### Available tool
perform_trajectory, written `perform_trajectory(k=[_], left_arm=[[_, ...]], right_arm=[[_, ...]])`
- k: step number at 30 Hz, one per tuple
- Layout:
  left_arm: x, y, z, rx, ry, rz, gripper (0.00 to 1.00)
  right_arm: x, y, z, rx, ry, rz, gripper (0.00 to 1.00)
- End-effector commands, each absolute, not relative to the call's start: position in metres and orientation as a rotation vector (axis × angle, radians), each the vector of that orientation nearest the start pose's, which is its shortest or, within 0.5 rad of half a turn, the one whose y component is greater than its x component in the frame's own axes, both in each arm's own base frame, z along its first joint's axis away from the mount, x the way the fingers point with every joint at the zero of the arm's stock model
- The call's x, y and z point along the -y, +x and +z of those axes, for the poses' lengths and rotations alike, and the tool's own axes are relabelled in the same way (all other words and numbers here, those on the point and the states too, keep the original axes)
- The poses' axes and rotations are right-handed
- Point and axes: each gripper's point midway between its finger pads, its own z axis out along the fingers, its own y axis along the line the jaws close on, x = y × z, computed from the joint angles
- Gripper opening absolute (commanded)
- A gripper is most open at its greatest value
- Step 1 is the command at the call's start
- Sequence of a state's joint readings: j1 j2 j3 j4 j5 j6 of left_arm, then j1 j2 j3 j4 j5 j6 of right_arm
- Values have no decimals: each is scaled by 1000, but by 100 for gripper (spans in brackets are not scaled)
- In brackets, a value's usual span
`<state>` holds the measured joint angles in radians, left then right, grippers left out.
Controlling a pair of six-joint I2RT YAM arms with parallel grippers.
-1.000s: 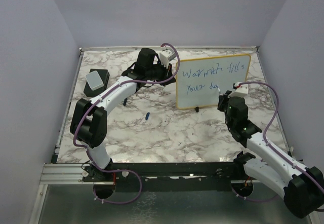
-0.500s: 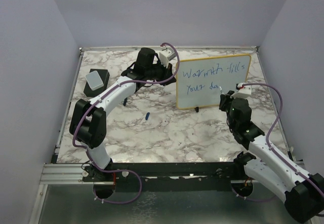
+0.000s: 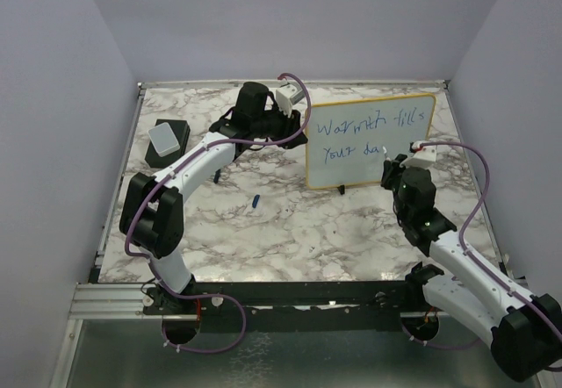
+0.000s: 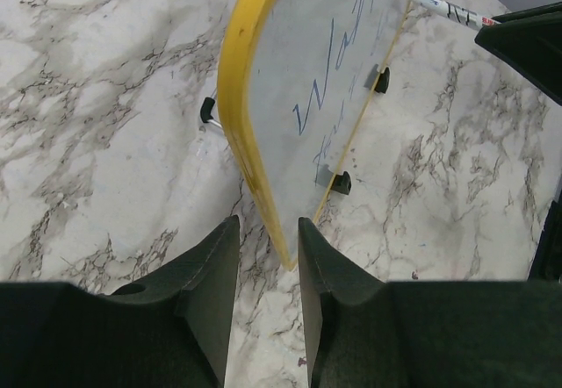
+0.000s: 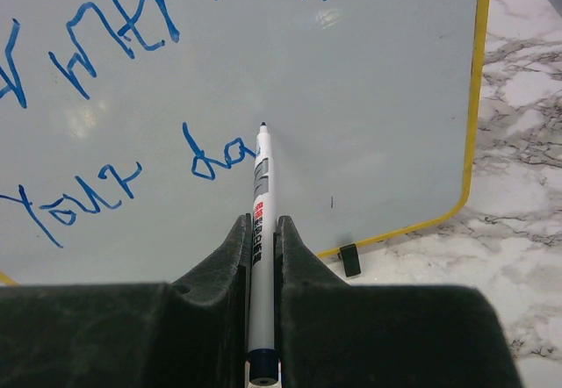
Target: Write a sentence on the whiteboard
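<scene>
The whiteboard (image 3: 370,142) stands upright on the marble table, yellow-framed, facing the arms. The sentence (image 3: 364,130) on it is in blue, reading "Warmth fills" over "Your da". My left gripper (image 3: 297,121) is at the board's left edge. In the left wrist view its fingers (image 4: 211,265) straddle the whiteboard's yellow frame (image 4: 235,72) with a gap on each side, so the left gripper (image 4: 268,239) is open. My right gripper (image 5: 261,226) is shut on a white marker (image 5: 261,186). The marker's tip sits at the whiteboard (image 5: 378,98) just right of "da" in the sentence (image 5: 132,28).
A grey-topped black eraser block (image 3: 165,140) lies at the table's left side. A small blue cap (image 3: 255,200) lies on the marble in front of the board. The board's black feet (image 5: 349,259) rest on the table. Plain walls close in left, right and back.
The left gripper's jaws have opened off the board's left edge. The right gripper with the marker has shifted slightly up along the board.
</scene>
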<state>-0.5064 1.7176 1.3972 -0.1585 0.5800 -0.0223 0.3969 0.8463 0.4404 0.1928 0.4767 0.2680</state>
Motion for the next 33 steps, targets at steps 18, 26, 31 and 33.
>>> perform_trajectory(k=[18, 26, 31, 33], left_arm=[[333, 369, 234, -1842, 886, -964, 35], [333, 369, 236, -1835, 887, -960, 35], [333, 369, 237, -1835, 888, -959, 35], [332, 369, 237, -1835, 886, -957, 35]], right_arm=[[-52, 319, 161, -1802, 270, 37, 1], [-50, 316, 155, -1814, 281, 32, 1], [-47, 314, 166, -1787, 294, 30, 1], [-45, 312, 173, -1768, 299, 31, 1]])
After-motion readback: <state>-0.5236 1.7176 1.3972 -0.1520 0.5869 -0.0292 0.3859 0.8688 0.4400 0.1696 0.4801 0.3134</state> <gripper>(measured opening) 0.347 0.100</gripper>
